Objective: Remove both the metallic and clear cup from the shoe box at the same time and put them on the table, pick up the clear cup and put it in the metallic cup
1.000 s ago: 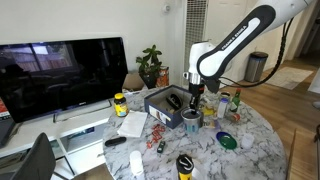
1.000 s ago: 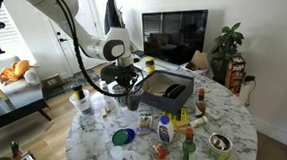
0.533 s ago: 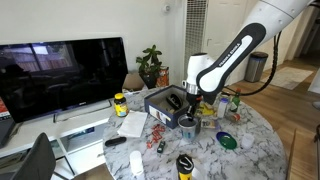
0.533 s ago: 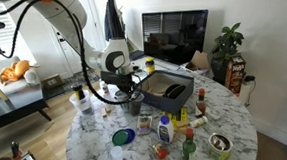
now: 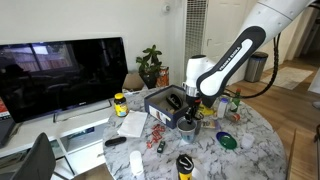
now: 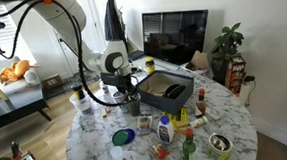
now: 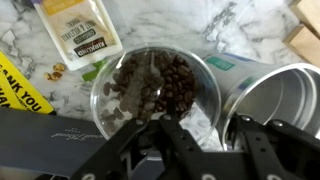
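Note:
In the wrist view the clear cup (image 7: pixel 150 90) and the metallic cup (image 7: pixel 275 100) stand side by side over the marble table (image 7: pixel 180 25). Brown bean-like bits show in or under the clear cup. My gripper (image 7: pixel 205 125) has one finger inside each cup and is opening to let go of their touching walls. The dark shoe box (image 7: pixel 40 145) edge is at lower left. In both exterior views the gripper (image 5: pixel 188 112) (image 6: pixel 132 95) is low over the table (image 5: pixel 210 160) (image 6: pixel 97 143), just beside the shoe box (image 5: pixel 163 100) (image 6: pixel 169 86), with the metallic cup (image 5: pixel 188 123) under it.
A labelled packet (image 7: pixel 85 30) and yellow packaging (image 7: pixel 20 90) lie by the cups. Bottles (image 6: pixel 165 129), a blue plate (image 6: pixel 122 137), a green plate (image 5: pixel 227 141), a yellow can with a black top (image 5: pixel 184 166) and a yellow-lidded jar (image 5: pixel 120 103) crowd the table. A TV (image 5: pixel 60 75) stands behind.
The arm has come down beside the shoe box, bringing the gripper and the cups close to the tabletop.

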Controlling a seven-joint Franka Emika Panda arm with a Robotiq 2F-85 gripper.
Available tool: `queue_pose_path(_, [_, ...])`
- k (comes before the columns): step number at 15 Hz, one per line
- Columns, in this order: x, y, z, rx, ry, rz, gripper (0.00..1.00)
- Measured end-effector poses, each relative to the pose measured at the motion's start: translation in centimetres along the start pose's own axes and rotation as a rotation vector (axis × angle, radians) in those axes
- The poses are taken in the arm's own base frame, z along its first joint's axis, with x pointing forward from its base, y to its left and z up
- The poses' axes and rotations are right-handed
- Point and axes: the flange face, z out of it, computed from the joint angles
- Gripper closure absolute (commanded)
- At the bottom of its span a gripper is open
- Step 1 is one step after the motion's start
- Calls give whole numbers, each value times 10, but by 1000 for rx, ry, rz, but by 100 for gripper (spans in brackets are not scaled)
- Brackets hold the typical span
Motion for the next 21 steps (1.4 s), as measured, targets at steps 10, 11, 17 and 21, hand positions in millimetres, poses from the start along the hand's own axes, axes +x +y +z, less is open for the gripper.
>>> queue_pose_path(10, [4,3,-15,-5,26,96,0])
queue_pose_path(11, [4,3,-19,-5,29,99,0])
queue_pose_path(17, [5,8,-49,10,53,155,0])
queue_pose_path(21, [6,24,-74,-13,93,59,0])
